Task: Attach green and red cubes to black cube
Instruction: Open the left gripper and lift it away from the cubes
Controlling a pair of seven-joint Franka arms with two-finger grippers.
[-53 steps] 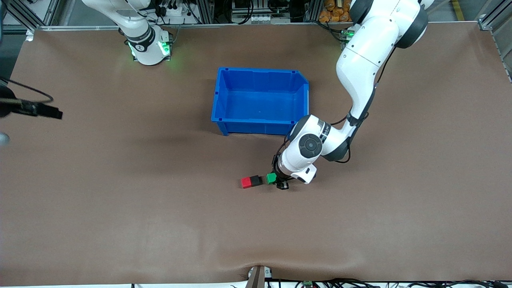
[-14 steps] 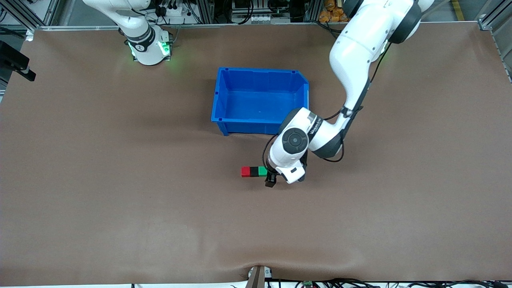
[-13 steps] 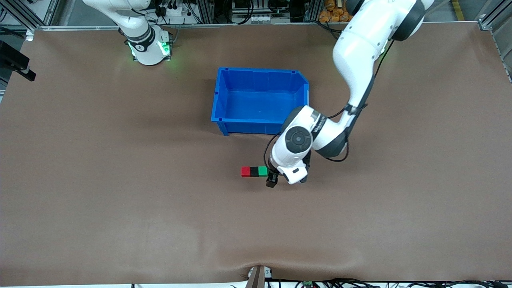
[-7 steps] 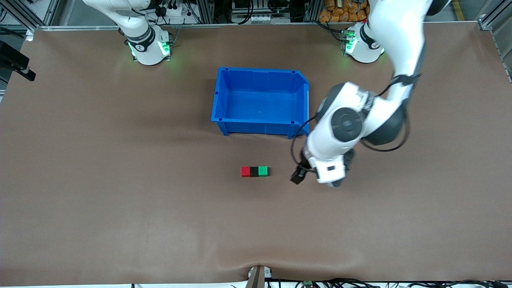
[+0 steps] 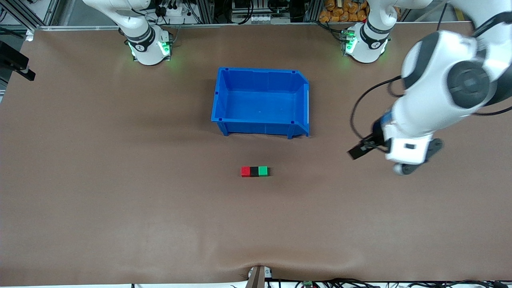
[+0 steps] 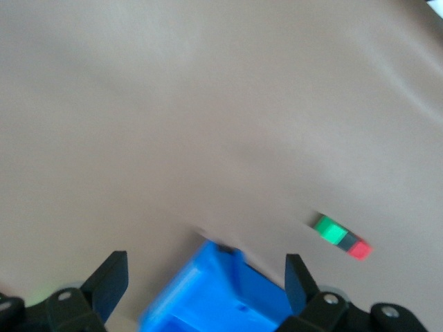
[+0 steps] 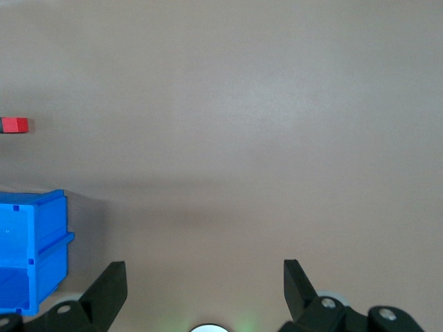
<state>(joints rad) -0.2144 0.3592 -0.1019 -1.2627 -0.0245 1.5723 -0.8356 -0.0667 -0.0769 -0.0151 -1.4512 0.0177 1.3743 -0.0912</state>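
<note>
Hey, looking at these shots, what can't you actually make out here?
- Whether the green cube, black cube and red cube are truly joined: too small in front view, blurred in left wrist view.
- Right gripper: outside the front view.
- Blue bin: cut off by the right wrist view's edge.

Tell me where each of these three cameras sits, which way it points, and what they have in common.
Front view: high across the table, facing both bases; shows the left end effector raised over bare table, and the red cube, black cube and green cube in a row.
Left wrist view: on the left arm, looking down past its open fingers at the blue bin and the row.
Right wrist view: on the waiting right arm, looking past its open fingers.
Shared: all three show the bin and the red cube.
</note>
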